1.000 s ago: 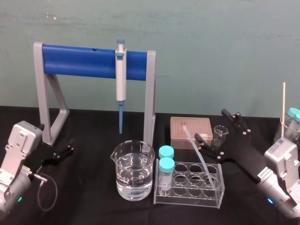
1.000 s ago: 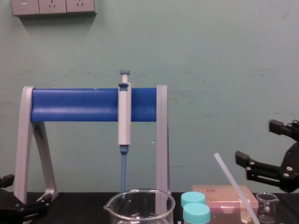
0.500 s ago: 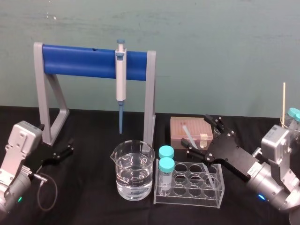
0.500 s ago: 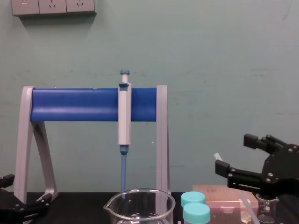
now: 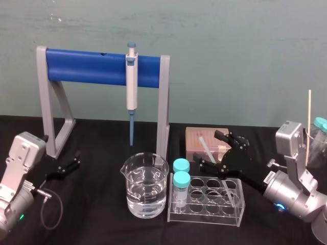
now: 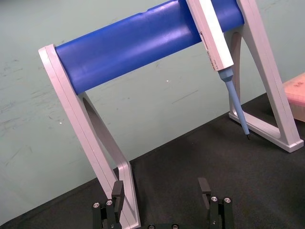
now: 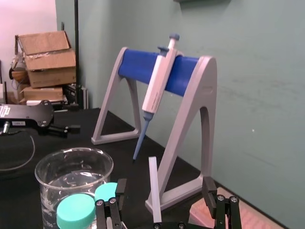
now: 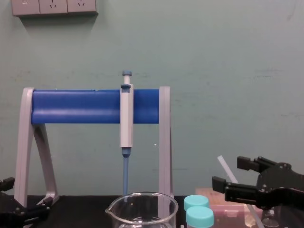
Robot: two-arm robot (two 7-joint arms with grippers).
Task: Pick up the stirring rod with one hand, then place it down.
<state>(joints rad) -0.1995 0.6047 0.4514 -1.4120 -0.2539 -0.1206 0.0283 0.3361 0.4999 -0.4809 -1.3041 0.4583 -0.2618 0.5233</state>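
The stirring rod [image 5: 205, 143] is a translucent white stick leaning in the clear tube rack [image 5: 207, 208], its top slanting back over a pink box. My right gripper [image 5: 214, 149] is open and straddles the rod's upper part, one black finger on each side, neither touching it. In the right wrist view the rod [image 7: 153, 188] stands between the spread fingers of the right gripper [image 7: 164, 191]. The chest view shows the rod's tip [image 8: 224, 166] just beside the right gripper [image 8: 235, 175]. My left gripper [image 5: 71, 164] rests open on the black table at far left, and the left gripper [image 6: 161, 188] holds nothing.
A beaker of water [image 5: 145, 186] stands left of the rack, with two teal-capped tubes [image 5: 180, 179] in the rack's left end. A grey pipette [image 5: 132, 84] hangs on the blue-barred stand [image 5: 87, 66] behind. The pink box [image 5: 196, 137] and a thin wooden stick [image 5: 309, 122] are at right.
My right gripper swung left and lower, from beside the small beaker to around the rod's upper part, staying open. The rod and the left arm have not moved.
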